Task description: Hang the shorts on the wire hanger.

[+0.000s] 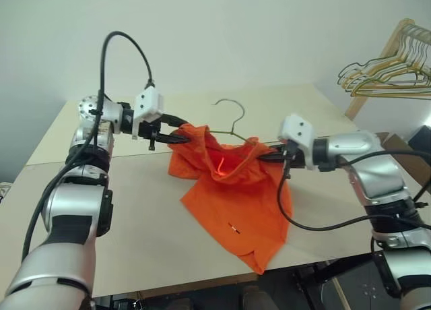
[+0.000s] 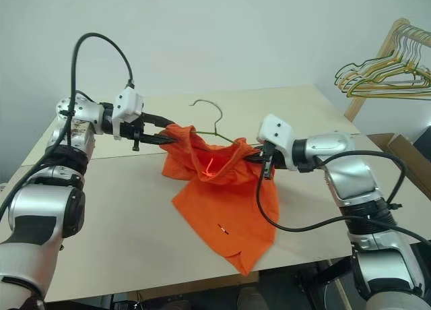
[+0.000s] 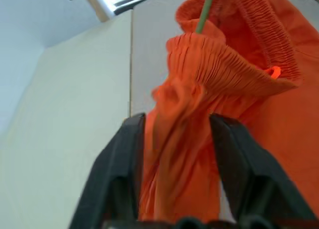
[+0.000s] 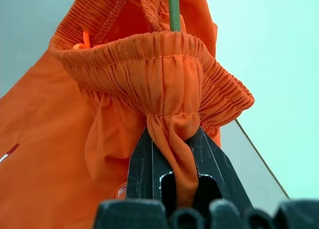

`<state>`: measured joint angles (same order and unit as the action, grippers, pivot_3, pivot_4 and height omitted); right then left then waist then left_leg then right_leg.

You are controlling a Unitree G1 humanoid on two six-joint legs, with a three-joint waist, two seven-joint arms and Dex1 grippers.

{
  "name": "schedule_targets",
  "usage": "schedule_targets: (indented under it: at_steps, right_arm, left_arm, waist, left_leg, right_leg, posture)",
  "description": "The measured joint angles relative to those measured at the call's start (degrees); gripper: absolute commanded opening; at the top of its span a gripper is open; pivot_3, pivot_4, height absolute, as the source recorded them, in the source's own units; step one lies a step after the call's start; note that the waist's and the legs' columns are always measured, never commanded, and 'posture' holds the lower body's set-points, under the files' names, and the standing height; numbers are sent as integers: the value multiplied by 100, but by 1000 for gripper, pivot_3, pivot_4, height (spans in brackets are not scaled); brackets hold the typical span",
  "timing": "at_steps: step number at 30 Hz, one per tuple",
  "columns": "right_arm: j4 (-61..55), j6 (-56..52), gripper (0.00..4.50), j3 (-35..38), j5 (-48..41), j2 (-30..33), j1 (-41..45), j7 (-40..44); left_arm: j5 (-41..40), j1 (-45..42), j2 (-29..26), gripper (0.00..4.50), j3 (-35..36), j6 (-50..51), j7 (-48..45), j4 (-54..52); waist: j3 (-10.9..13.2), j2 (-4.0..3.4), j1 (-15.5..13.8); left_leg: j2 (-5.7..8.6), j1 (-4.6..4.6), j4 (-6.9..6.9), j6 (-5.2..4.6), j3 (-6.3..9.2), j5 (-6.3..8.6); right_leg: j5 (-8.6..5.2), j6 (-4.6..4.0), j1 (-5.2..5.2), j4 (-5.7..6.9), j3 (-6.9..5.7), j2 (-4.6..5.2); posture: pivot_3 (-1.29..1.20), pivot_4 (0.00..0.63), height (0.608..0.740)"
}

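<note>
Bright orange cloth shorts (image 1: 232, 189) drape over thin grey-green wire hanger (image 1: 232, 121), mid-frame; right end effector (image 1: 268, 155) clamps the waistband, left end effector (image 1: 168, 131) stands parted around cloth; spread evenly before release.

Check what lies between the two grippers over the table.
The shorts span the gap in the left eye view, from the left gripper to the right gripper, with the wire hanger rising from the waistband between them.

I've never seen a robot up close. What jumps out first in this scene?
The bright orange shorts hang stretched between two grippers over a pale table. The right gripper pinches the waistband shut; cloth lies between the left gripper's parted fingers. A thin wire hanger pokes up from the waistband.
</note>
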<state>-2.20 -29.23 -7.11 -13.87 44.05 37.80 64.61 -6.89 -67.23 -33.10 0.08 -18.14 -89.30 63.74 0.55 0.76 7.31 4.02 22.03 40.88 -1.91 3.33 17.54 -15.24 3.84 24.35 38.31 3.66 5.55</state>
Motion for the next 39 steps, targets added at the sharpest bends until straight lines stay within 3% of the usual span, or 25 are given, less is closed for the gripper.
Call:
schedule_targets:
  at_steps: [4, 12, 17, 20, 24, 34, 35, 39]
  right_arm:
    - [57, -412, 0, 429, -470, 338, 6, 306]
    - [254, -378, 0, 1001, -1151, 1095, 62, 1389]
    - [307, -344, 0, 991, -1288, 1138, 468, 1782]
    - [308, -341, 0, 980, -1298, 1136, 591, 1792]
    - [294, -350, 0, 898, -1298, 1095, 600, 1744]
    - [275, -358, 0, 775, -1288, 1089, 582, 1591]
    - [275, -358, 0, 775, -1287, 1089, 579, 1571]
    - [275, -360, 0, 770, -1284, 1081, 568, 1500]
  left_arm:
    - [-299, -200, -214, 4419, 262, 430, -246, 6]
    - [-921, -128, -271, 4478, 463, 1330, -251, -202]
    - [-2005, 177, -450, 4478, -495, 2211, -299, -1280]
    - [-2110, 251, -529, 4478, -1004, 2182, -302, -1432]
    - [-2029, 311, -526, 3580, -1398, 1938, -302, -1344]
    - [-2247, 353, -575, 247, -1583, 1890, -302, -1301]
    - [-2250, 377, -582, 23, -1599, 1866, -303, -1301]
    - [-2277, 425, -616, 23, -1669, 1806, -303, -1297]
  waist:
    - [0, 0, 19]
    - [-1, -1, 77]
    - [-2, -4, 204]
    - [-2, -5, 258]
    - [-2, -5, 284]
    - [-2, -6, 284]
    - [-2, -6, 284]
    - [-2, -6, 282]
  left_leg:
    - [0, 2, 0, -3, 0, 2]
    - [-1, -2, 0, -19, 0, 11]
    - [-4, -2, -3, -18, -1, 11]
    - [-4, -5, -3, -17, -1, 10]
    - [-4, -4, -3, -15, -1, 9]
    - [-2, -1, -3, -16, -1, 10]
    - [-2, -1, -3, -16, -1, 10]
    - [-2, -2, -3, -16, -1, 9]
  right_leg:
    - [0, 1, -1, -11, -1, 2]
    - [0, 1, -5, -17, -2, 5]
    - [2, 3, -5, -9, 8, 11]
    - [2, 3, -6, -15, 10, 13]
    - [1, 3, -3, -20, 10, 12]
    - [2, 4, -1, -20, 10, 15]
    - [2, 4, -1, -20, 10, 15]
    - [1, 3, -1, -21, 10, 15]
  posture:
    - [-129, 0, 740]
    - [-142, 0, 740]
    - [-143, 0, 740]
    - [-143, 0, 740]
    - [-144, 0, 740]
    - [-144, 0, 740]
    - [-143, 0, 740]
    - [-141, 0, 740]
